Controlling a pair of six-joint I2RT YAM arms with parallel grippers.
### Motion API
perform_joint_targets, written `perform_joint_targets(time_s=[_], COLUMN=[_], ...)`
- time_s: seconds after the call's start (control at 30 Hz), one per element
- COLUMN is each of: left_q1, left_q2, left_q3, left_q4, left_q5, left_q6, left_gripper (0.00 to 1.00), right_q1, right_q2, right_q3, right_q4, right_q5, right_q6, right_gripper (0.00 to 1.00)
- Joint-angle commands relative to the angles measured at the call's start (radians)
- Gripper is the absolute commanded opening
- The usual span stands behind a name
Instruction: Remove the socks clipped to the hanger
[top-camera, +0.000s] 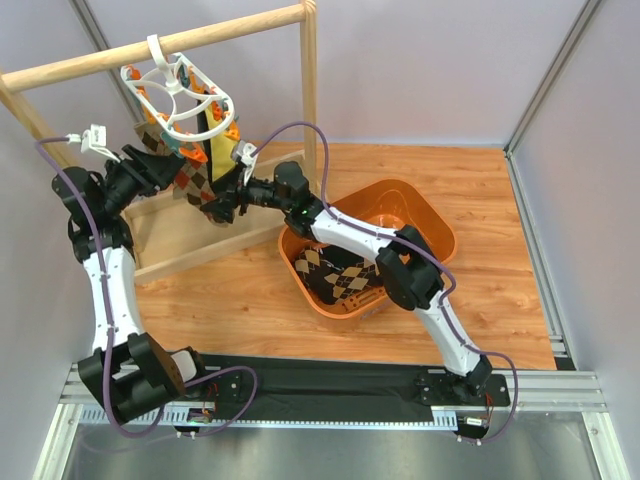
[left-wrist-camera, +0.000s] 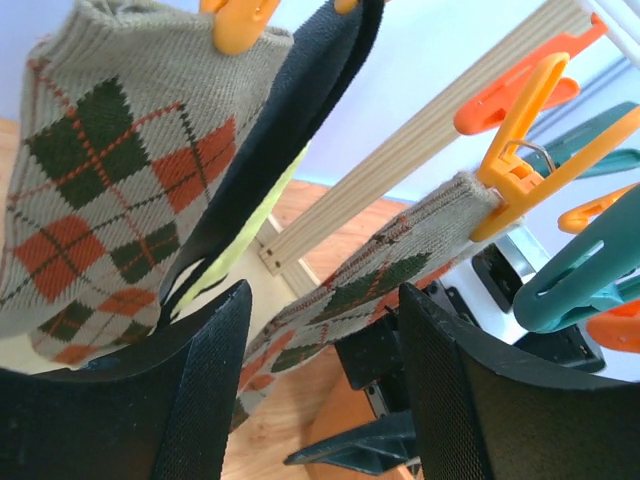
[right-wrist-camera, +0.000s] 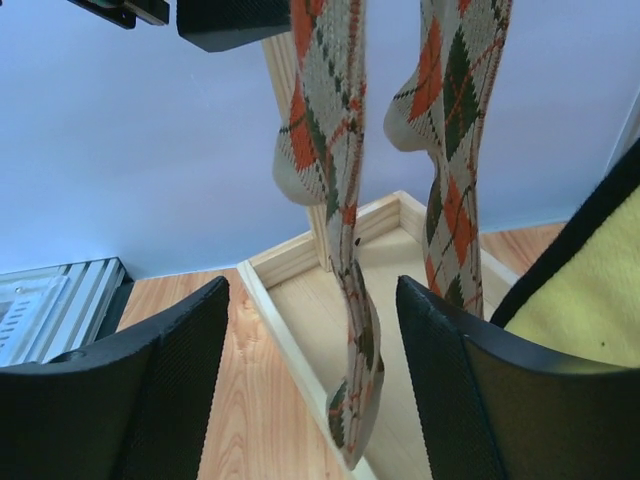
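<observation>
I see beige argyle socks (right-wrist-camera: 330, 150) with orange and dark-green diamonds, one black-and-yellow sock (left-wrist-camera: 290, 130), orange clips (left-wrist-camera: 515, 150), teal clips (left-wrist-camera: 590, 260), a white hanger (top-camera: 172, 93), an orange bin (top-camera: 420, 205).

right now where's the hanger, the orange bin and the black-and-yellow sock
hanger (top-camera: 178, 90): top external view, hub of the white ring
orange bin (top-camera: 415, 205): top external view, far inner wall
black-and-yellow sock (right-wrist-camera: 590, 290): right wrist view, yellow face

Top view looks down from behind; 2 wrist views look up closely at socks (left-wrist-camera: 110, 170).
</observation>
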Motion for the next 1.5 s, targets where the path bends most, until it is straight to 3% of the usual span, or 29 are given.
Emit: perform_joint_targets(time_s=[0.0,0.17,0.4,0.47,0.53,0.77,0.93,1.0,1.1,1.3,1.47], left_q1=[-0.009,-0.087,-0.159,-0.176,-0.188,-0.218,-0.218,-0.216,-0.216,-0.213,-0.188], left_q2=[0.009,-0.016,-0.111,-0.157,-0.192,-0.319,-0.359,-0.367,-0.402,-0.39,-0.361], left_q3=[0.022,0.018,-0.021,-0.026,-0.038,-0.072,-0.074,-0.067,-0.086,0.148,0.303], left_q4=[0.126,0.148,0.123,0.082,0.04,-0.07,-0.151,-0.245,-0.259,-0.579,-0.644], left_q5=[0.081,0.12,0.115,0.117,0.115,0.069,0.026,-0.058,-0.113,-0.343,-0.411], left_q6=[0.014,0.029,0.026,0.042,0.064,0.078,0.063,0.034,-0.044,0.088,0.111], left_gripper=[0.66,0.59,0.44,0.43,0.43,0.45,0.56,0.57,0.6,0.63,0.64], right_q1=[-0.002,-0.006,-0.029,-0.042,-0.046,-0.048,-0.046,-0.046,-0.048,-0.048,-0.048], right_q2=[0.057,0.071,-0.112,-0.168,-0.242,-0.42,-0.521,-0.541,-0.566,-0.566,-0.566], right_q3=[0.092,0.098,-0.17,-0.237,-0.322,-0.495,-0.575,-0.592,-0.607,-0.587,-0.571], right_q4=[0.062,0.097,0.16,0.175,0.186,0.25,0.277,0.264,0.232,0.2,0.224], right_q5=[-0.016,-0.058,-0.146,-0.164,-0.195,-0.325,-0.402,-0.42,-0.428,-0.508,-0.558], right_q6=[0.028,0.08,0.131,0.131,0.131,0.242,0.298,0.301,0.289,0.333,0.395], right_gripper=[0.66,0.41,0.17,0.05,0.0,0.0,0.0,0.0,0.0,0.0,0.0])
